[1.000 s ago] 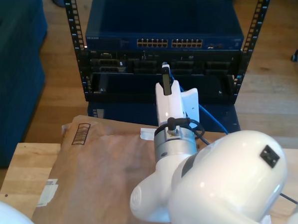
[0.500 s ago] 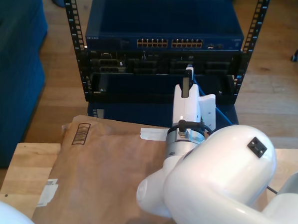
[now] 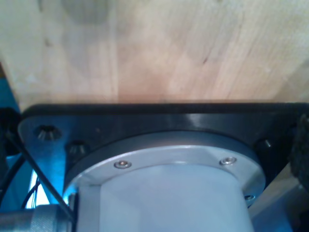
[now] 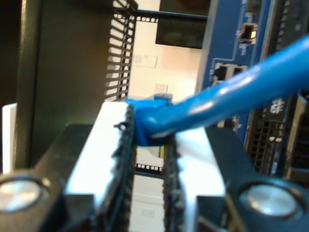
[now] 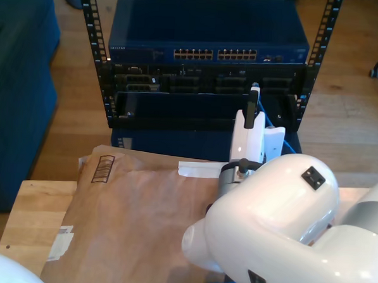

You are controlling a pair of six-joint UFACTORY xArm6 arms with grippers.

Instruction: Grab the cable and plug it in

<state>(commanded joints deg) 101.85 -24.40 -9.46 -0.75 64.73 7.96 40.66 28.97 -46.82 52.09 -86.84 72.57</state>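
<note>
The rack point(image 5: 92, 54) stands tall beyond the counter point(image 5: 30, 212), black perforated rails on either side, with a flat navy-blue switch point(image 5: 207, 28) on top showing two rows of small ports across its front, and dark slotted units stacked beneath it. Open wooden floor lies to both sides of the rack in the exterior view. The counter is pale butcher-block wood, and a wide sheet of creased brown paper point(image 5: 128, 221) covers most of it, a barcode label near its far corner.

A glossy white rounded arm point(image 5: 273, 228) bulks up at the exterior view's lower right, reaching out over the counter's far edge toward the rack face. At its tip, my second gripper point(image 4: 148, 145) is clenched on the cable point(image 4: 231, 92): rough black pads squeeze the blue boot between white fingers point(image 4: 104, 140), and the thin, smooth, bright-blue cord runs away taut from the pinch. In the exterior view that cable point(image 5: 261, 113) shows as a blue line just beside the gripper, close in front of the dark units below the switch, toward the rack's right rail.

My first gripper: it is open; the first wrist view gives a black mounting plate point(image 3: 154, 118), a silver ring and pale wood grain.
</note>
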